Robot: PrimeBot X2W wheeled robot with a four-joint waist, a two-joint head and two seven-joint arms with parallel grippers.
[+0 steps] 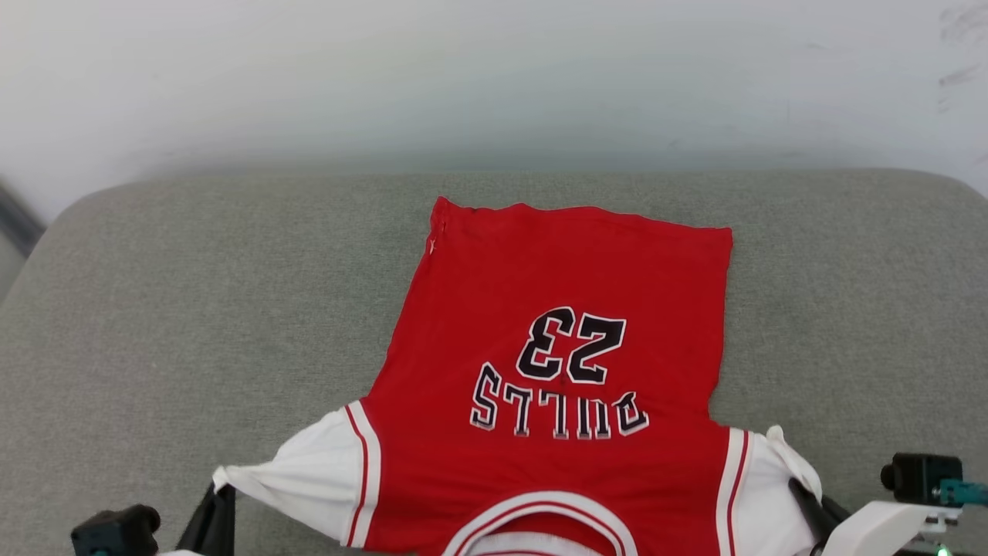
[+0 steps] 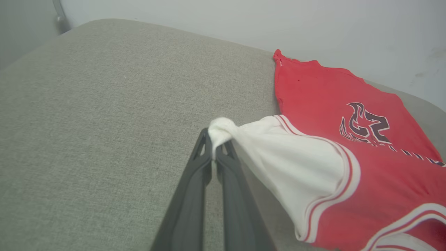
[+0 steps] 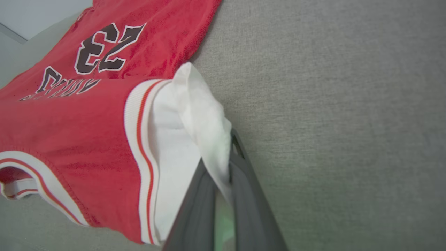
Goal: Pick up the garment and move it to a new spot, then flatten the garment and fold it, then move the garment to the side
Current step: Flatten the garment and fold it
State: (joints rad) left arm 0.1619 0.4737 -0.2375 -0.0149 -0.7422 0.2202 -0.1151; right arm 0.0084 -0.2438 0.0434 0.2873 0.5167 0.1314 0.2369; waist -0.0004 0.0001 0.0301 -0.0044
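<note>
The garment (image 1: 556, 309), a red jersey with black-and-white lettering and the number 23, lies spread on the grey cushion (image 1: 193, 309), its hem at the far side and its collar near me. My left gripper (image 1: 220, 494) is shut on the white left sleeve end (image 2: 223, 127), which bunches at the fingertips of that gripper (image 2: 213, 144). My right gripper (image 1: 799, 490) is shut on the white right sleeve end (image 3: 205, 122), pinched at the tips of that gripper (image 3: 223, 167). Both sleeves are pulled outward and taut.
The grey cushion has bare fabric to the left (image 2: 104, 122) and right (image 3: 331, 104) of the jersey. A pale wall (image 1: 494, 77) runs behind its far edge.
</note>
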